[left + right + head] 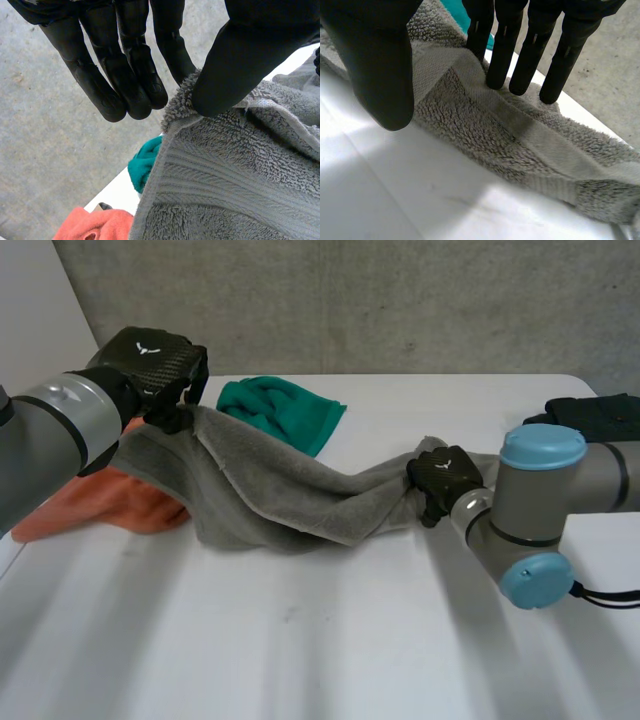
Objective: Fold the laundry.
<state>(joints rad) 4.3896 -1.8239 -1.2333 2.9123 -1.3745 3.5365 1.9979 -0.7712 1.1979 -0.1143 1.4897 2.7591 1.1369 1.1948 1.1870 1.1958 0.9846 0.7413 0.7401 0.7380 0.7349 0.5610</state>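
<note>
Across the white desk (300, 640) a grey towel (270, 490) stretched through the middle of the frame. At upper left, the left robot hand (150, 355) pinched its raised corner between thumb and finger. At centre right, the right robot hand (445, 478) rested straight fingers, thumb apart, on its other end.

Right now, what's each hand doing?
Left hand: shut, pinching a corner of the grey towel.
Right hand: open, straight fingers resting on the towel's other end.
</note>
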